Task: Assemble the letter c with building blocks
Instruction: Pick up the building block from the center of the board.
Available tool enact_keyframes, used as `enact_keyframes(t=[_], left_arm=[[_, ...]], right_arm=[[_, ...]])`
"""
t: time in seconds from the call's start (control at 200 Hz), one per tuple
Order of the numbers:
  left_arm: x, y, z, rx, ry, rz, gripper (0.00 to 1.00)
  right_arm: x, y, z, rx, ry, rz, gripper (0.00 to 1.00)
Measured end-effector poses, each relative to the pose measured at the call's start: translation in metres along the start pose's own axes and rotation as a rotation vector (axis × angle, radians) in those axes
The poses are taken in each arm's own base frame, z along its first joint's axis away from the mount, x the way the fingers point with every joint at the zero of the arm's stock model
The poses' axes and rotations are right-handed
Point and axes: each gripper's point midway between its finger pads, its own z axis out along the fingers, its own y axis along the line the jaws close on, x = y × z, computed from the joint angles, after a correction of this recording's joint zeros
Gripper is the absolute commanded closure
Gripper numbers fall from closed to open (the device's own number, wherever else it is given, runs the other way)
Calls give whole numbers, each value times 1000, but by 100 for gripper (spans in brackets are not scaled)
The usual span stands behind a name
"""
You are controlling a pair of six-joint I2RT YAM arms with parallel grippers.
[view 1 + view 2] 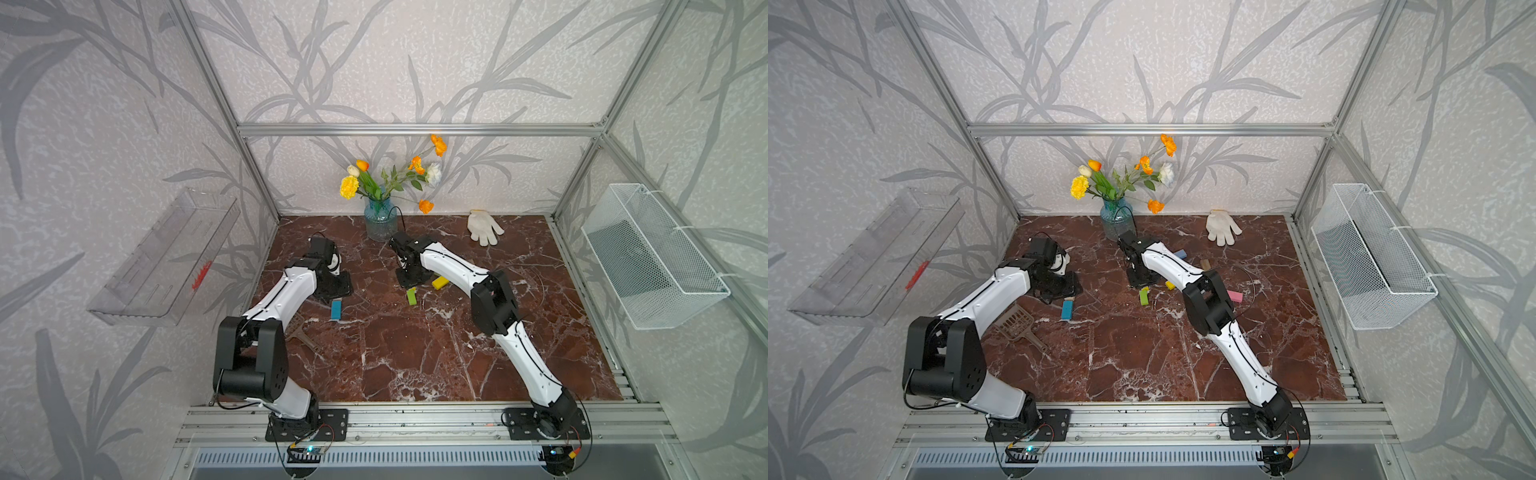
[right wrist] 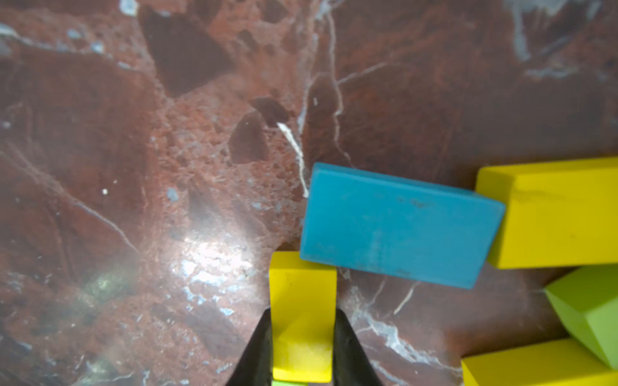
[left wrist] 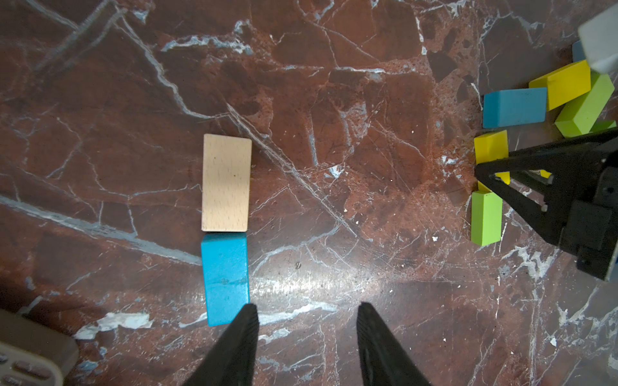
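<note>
Two building blocks end to end: tan block, blue block; left gripper half open, empty, beside blue block; right gripper clamped on one yellow block, touching second blue block.

Pale wallpaper printed with grey leaves covers three sides, held in a frame of silver metal bars. The tabletop is glossy red-brown marble veined with white, and light gleams off it in patches. At the back stands a blue glass vase of yellow, orange and white flowers, with a white glove lying near it. A clear plastic tray hangs on the left wall and a white wire basket on the right.
</note>
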Motion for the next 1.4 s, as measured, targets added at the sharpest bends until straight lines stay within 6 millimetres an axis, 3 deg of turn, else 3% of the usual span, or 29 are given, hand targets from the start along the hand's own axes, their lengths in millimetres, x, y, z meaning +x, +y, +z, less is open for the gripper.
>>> enact_keyframes(t=[0.875, 1.175, 1.4], left_arm=[[-1, 0, 0, -1, 1, 0, 51], [1, 12, -1, -69, 2, -26, 54], [4, 27, -4, -157, 0, -51, 56]], right_arm=[[3, 1, -1, -22, -34, -200, 77], [-8, 28, -10, -143, -124, -392, 77], [-14, 66, -23, -227, -196, -540, 77]])
